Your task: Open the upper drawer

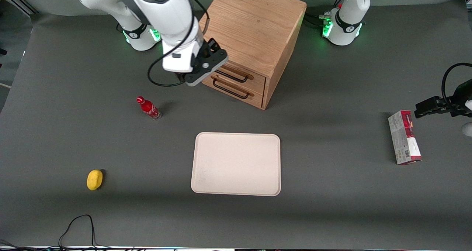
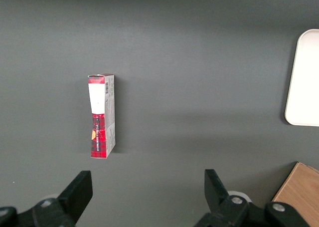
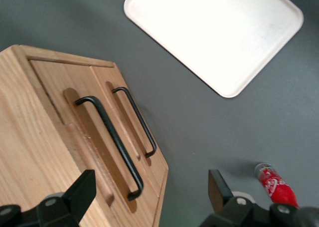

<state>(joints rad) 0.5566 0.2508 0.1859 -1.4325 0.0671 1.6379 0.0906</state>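
Observation:
The wooden cabinet (image 1: 254,26) stands on the grey table with both drawers shut. The upper drawer (image 1: 254,78) has a thin black bar handle (image 1: 233,76), which also shows in the right wrist view (image 3: 110,139). The lower drawer (image 1: 246,96), with the same kind of handle (image 3: 135,121), sits under it. My right gripper (image 1: 195,77) hovers in front of the drawer fronts, at the end of the upper handle, a little above it and apart from it. In the right wrist view the gripper (image 3: 149,192) is open and empty, with that handle end between its fingers' line.
A cream tray (image 1: 236,164) lies nearer to the front camera than the cabinet. A small red bottle (image 1: 148,108) stands close to the gripper, nearer the camera. A yellow fruit (image 1: 94,179) lies nearer still. A red and white box (image 1: 404,137) lies toward the parked arm's end.

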